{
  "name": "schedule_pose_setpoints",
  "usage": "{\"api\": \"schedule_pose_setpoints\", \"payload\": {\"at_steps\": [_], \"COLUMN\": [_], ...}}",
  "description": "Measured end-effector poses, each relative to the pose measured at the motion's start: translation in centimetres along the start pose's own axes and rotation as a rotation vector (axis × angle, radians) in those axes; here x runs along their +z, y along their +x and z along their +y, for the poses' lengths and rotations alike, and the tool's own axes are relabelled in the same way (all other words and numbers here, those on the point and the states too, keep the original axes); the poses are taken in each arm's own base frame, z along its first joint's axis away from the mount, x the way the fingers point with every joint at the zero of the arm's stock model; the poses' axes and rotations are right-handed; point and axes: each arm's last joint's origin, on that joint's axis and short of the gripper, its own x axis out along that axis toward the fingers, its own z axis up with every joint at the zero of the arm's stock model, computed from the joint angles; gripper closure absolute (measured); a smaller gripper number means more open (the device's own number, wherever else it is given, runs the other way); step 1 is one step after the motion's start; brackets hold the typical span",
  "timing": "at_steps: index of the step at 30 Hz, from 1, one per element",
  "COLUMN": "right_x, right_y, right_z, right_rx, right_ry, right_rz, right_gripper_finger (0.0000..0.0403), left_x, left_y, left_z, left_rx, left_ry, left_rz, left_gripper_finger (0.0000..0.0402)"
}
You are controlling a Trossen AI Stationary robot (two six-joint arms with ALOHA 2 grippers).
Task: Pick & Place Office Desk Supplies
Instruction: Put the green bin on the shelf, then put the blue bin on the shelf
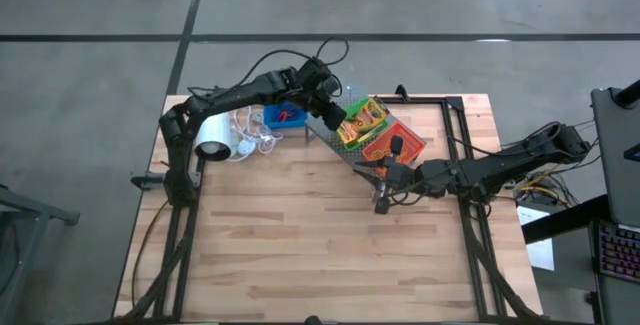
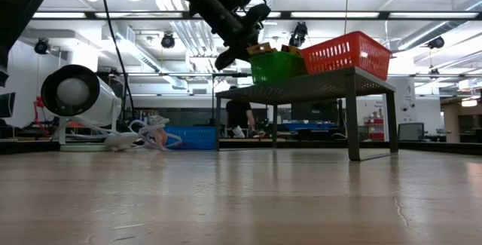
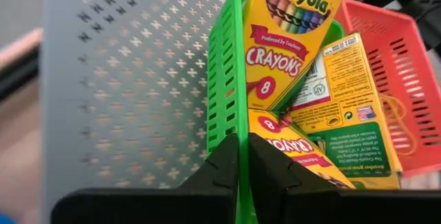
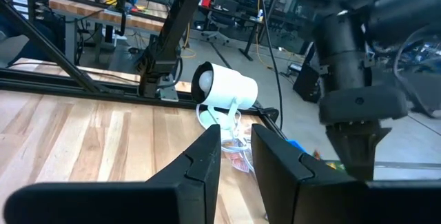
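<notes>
A green bin stands on the grey perforated rack, beside the red-orange bin. Three yellow-and-green crayon boxes stand tilted inside the green bin. My left gripper is shut on the green bin's wall, at the side away from the red-orange bin. The blue bin sits on the table by the white roll, with a red band in it. My right gripper hovers narrowly open near the rack's near corner, holding nothing. My left gripper pinches the green bin's side wall at its rim, one finger outside the bin and the other finger inside, next to a crayon box. It comes slanting down from the table's left. The bin's base rests on the rack in the low view.
The white roll with its white cord lies on the table's far left, next to the blue bin. A thin yellowish band lies in the red-orange bin. The near half of the wooden table holds no objects.
</notes>
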Motion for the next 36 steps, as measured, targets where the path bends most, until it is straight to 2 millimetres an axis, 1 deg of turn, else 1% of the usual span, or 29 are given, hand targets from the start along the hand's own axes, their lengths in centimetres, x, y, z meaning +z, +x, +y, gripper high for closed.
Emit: {"api": "schedule_pose_setpoints", "payload": {"at_steps": [4, 7, 15, 24, 27, 34, 36], "right_x": [0.0, 0.0, 0.0, 0.0, 0.0, 0.0, 0.0], "right_y": [0.0, 0.0, 0.0, 0.0, 0.0, 0.0, 0.0], "right_z": [0.0, 0.0, 0.0, 0.0, 0.0, 0.0, 0.0], "right_rx": [0.000, 0.000, 0.000, 0.000, 0.000, 0.000, 0.000], "right_ry": [0.000, 0.000, 0.000, 0.000, 0.000, 0.000, 0.000], "right_rz": [0.000, 0.000, 0.000, -0.001, 0.000, 0.000, 0.000], "right_gripper_finger": [0.0328, 0.0332, 0.0330, 0.0324, 0.0329, 0.0334, 0.0332], "left_x": [-0.8, -0.9, -0.8, -0.9, -1.0, -1.0, -0.9], "left_y": [1.3, 1.7, 1.8, 1.8, 1.8, 1.5, 1.0], "left_z": [0.5, 0.5, 0.4, 0.4, 0.5, 0.4, 0.3], "left_rx": [-0.057, -0.102, -0.121, -0.117, -0.103, -0.100, -0.103], "left_ry": [-0.057, -0.064, -0.114, -0.113, -0.112, -0.100, -0.088], "left_rz": [-0.009, -0.024, -0.033, -0.029, -0.016, -0.016, -0.027], "left_gripper_finger": [0.0375, 0.0375, 0.0375, 0.0371, 0.0353, 0.0285, 0.0270]}}
